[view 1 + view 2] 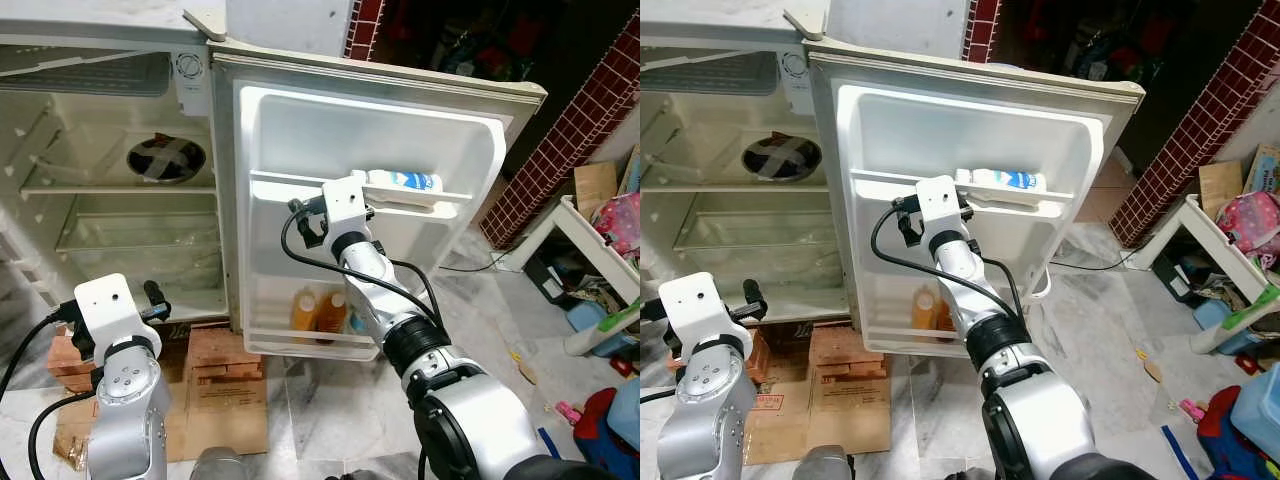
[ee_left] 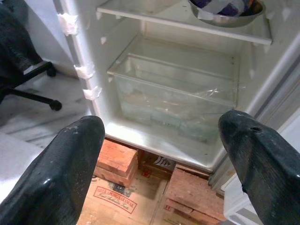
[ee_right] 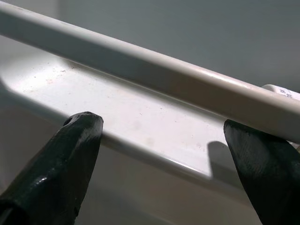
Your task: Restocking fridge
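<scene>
The fridge door point(image 1: 300, 130) stands swung open. A white bottle with a blue label point(image 1: 402, 182) lies on its side on the middle door shelf point(image 1: 285, 185). My right gripper point(image 3: 161, 136) is open at that shelf, just left of the bottle, with the shelf rail point(image 3: 140, 65) across its fingers and nothing held. Its white wrist block point(image 1: 345, 203) partly hides the fingers in the eye views. Two orange juice bottles point(image 1: 305, 308) stand in the bottom door shelf. Low in front of the fridge body, my left gripper point(image 2: 159, 136) is open and empty, facing the clear crisper drawer point(image 2: 178, 98).
A metal bowl point(image 1: 165, 158) sits on the upper fridge shelf. The fridge rests on red bricks point(image 1: 225, 360) over cardboard. A white table point(image 1: 590, 240) and clutter stand at the right by a brick wall point(image 1: 570, 130). Marble floor point(image 1: 320, 410) lies before the door.
</scene>
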Controlling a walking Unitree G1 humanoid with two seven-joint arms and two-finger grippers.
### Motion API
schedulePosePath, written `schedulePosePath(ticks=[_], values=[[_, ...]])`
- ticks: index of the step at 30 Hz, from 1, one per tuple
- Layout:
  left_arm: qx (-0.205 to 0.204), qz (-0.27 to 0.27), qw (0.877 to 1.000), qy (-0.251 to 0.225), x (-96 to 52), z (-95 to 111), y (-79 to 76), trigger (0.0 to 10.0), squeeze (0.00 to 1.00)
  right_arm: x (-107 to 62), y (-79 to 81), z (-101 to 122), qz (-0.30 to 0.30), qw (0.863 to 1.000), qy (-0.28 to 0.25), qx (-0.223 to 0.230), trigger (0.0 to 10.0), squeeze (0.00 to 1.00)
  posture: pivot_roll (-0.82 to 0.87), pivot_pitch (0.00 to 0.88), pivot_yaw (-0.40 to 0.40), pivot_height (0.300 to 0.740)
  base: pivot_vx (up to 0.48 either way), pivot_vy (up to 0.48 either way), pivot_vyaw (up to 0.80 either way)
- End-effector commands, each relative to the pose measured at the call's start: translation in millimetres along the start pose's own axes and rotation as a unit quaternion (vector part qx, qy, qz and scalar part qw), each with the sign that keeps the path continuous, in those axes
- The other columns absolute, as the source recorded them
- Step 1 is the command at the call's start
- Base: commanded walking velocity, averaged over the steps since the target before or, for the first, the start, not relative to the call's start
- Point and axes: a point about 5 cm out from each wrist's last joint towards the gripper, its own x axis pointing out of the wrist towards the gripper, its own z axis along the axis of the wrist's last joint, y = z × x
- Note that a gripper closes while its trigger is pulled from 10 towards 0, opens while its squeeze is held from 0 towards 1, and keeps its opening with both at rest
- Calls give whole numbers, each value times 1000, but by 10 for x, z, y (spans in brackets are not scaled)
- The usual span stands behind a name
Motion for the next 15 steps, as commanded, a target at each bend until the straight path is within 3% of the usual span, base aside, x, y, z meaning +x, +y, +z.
schedulePosePath(ticks=[1,8,12,15], values=[[0,-12,1000,2,7,12,-71,10000,0,42,-326,89,-70,997,-13,-11,10000,0,180,0,-113,740,0,0,0],[-3,-20,1000,2,1,14,-95,10000,0,13,-199,144,8,999,-44,28,10000,0,180,0,-112,740,0,0,0],[-2,-24,1000,7,1,2,-91,10000,0,-99,-71,74,102,993,-46,40,10000,0,177,0,-109,740,0,0,0],[-4,-27,1000,9,10,-3,-88,10000,0,-291,29,-6,210,975,-37,59,10000,0,163,0,-104,740,0,0,0]])
